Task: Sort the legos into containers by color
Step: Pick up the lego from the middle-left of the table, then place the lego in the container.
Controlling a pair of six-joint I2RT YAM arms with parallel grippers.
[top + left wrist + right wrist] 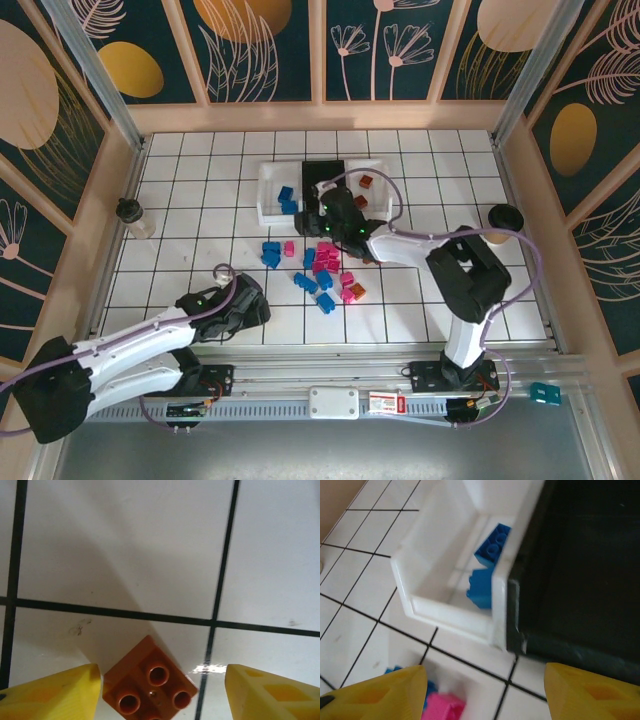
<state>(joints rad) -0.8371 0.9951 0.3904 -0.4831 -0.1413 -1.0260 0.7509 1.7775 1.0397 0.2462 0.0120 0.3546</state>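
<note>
The left arm's fingers (55, 692) were spread low over the surface (125, 545), well in front and to the left of the black bin (322, 170). An orange-brown brick (148, 682) lay studs-up between them, just beside one finger and clear of the other. The right arm's fingers (592, 690) hung spread and empty at the black bin's near edge. The white bin (445, 611) against its left side held two blue bricks (480, 587). The other white bin (374, 195), on its right, held orange-brown ones. Loose blue and pink legos (322, 268) lay just in front of the black bin.
</note>
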